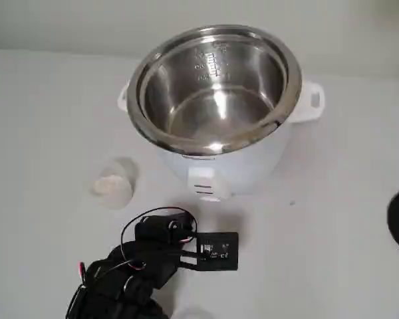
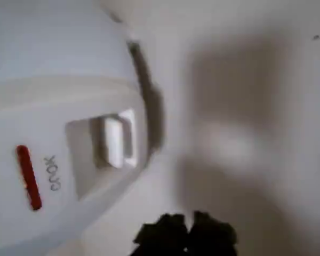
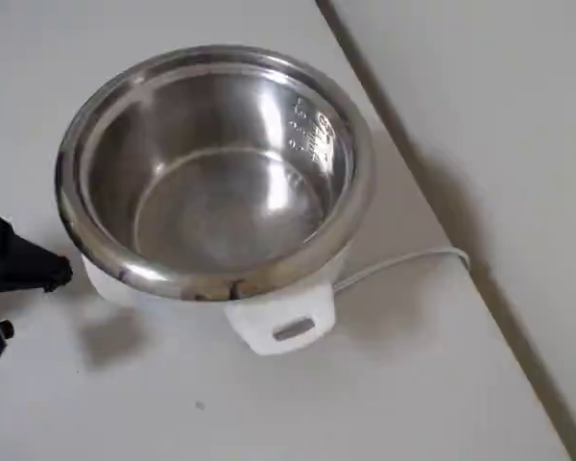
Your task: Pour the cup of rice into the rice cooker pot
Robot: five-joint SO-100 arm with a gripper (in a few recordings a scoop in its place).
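One arm (image 1: 130, 276), black, sits at the left edge of the fixed view, wrist pointing toward the cooker. Gripper (image 2: 185, 234) shows in the wrist view as two dark blurred fingertips at the bottom edge, side by side with only a thin gap; can't tell whether it's fully closed. Nothing between them.

Cup (image 1: 113, 184) stands upright on the table, left of the cooker and beyond the arm in the fixed view, clear of both. Pale rice (image 1: 108, 185) visible inside it.

Rice cooker pot (image 1: 216, 90) sits in the white cooker body (image 1: 216, 169), far centre of the table. Pot interior is bare steel in fixed and overhead views, level marks embossed on the inner wall (image 3: 312, 134). White side handle (image 1: 311, 101) on the near side in the fixed view.

Wrist view is close on the cooker front: white switch lever (image 2: 117, 140), red indicator bar (image 2: 29, 177), "cook" label beside it. White power cord (image 3: 403, 264) trails off to the right in the overhead view.
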